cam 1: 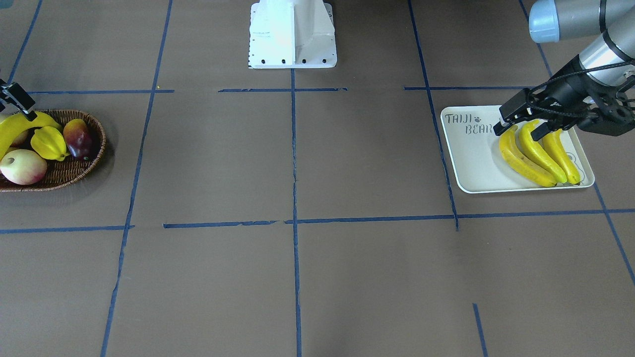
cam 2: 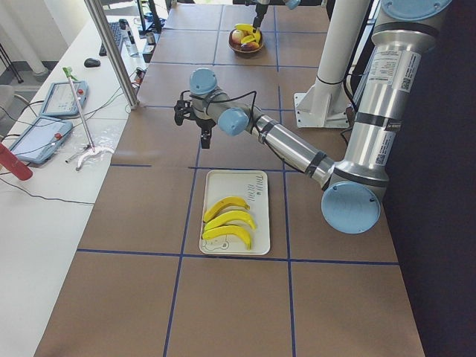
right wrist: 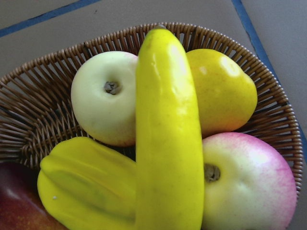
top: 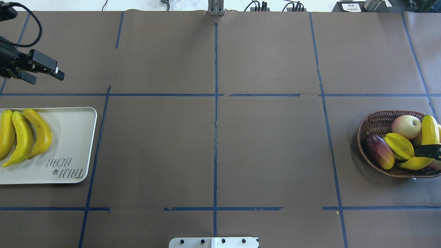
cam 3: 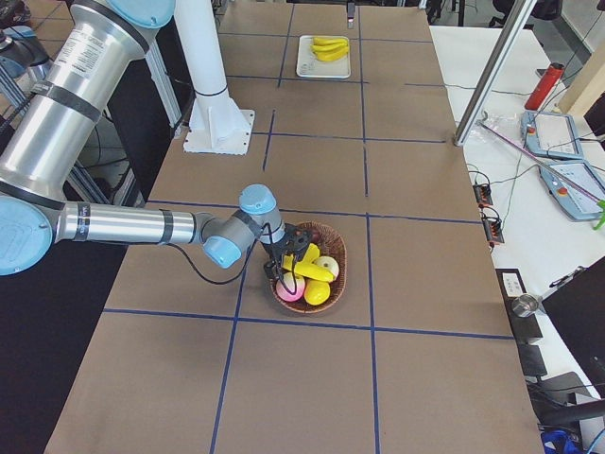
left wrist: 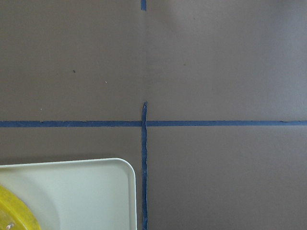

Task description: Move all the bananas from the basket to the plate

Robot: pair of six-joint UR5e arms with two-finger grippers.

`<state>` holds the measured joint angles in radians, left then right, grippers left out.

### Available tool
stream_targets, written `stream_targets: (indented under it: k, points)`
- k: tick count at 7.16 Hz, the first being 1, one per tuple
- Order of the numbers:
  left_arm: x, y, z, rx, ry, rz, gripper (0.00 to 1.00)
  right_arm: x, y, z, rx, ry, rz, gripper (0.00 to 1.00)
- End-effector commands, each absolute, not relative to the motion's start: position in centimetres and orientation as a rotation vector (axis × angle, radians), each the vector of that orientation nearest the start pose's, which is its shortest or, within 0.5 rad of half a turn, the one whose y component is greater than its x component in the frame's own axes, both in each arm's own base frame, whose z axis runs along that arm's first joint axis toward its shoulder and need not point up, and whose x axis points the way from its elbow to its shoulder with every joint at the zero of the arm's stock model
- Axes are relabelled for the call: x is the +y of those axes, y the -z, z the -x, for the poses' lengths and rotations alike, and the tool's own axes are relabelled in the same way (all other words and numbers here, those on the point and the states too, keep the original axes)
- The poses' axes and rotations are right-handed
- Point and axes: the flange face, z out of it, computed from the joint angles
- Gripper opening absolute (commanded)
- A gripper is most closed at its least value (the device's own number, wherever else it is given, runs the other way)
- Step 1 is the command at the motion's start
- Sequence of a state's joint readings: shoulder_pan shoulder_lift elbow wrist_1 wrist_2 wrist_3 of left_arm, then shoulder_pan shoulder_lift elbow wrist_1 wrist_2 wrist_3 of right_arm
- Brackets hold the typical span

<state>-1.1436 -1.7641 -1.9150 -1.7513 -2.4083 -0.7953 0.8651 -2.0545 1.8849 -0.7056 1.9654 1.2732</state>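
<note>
Bananas: three [top: 22, 137] lie side by side on the plate [top: 69, 144] at the overhead frame's left edge. A fourth banana [top: 430, 132] sits in the basket [top: 372, 124] at right, under our right gripper [top: 429, 151], whose grip we cannot tell. Farther off, upper left, our left gripper [top: 46, 77] hangs wide and empty.

We see three glossy yellow bananas [top: 22, 137] side by side on the cream plate [top: 70, 137], away from its "TAIJI BEAR" print. The fourth banana [right wrist: 168, 143] lies topmost in the brown wicker basket [top: 373, 119].
</note>
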Motion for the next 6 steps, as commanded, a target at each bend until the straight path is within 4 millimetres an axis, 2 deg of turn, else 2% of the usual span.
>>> stream_targets:
  k: [1, 2, 3, 4, 6]
  points:
    - [-51.4, -36.43, -16.93, 1.038, 0.033, -0.091, 1.0, -30.92, -61.67, 13.81, -0.772, -0.406, -0.061, 0.89]
    - [-51.4, -36.43, -16.93, 1.038, 0.033, -0.092, 1.0, -30.93, -61.94, 13.87, -0.767, -0.405, -0.059, 0.76]
    - [-51.43, -36.43, -16.85, 1.038, 0.034, -0.092, 1.0, -31.14, -61.96, 14.11, -0.768, -0.403, -0.06, 0.59]
    - [-51.37, -36.36, -16.92, 1.038, 0.032, -0.093, 1.0, -31.12, -61.96, 14.16, -0.768, -0.402, -0.059, 0.57]
    - [-51.43, -36.35, -16.94, 1.038, 0.032, -0.093, 1.0, -31.18, -61.52, 14.03, -0.775, -0.404, -0.064, 0.33]
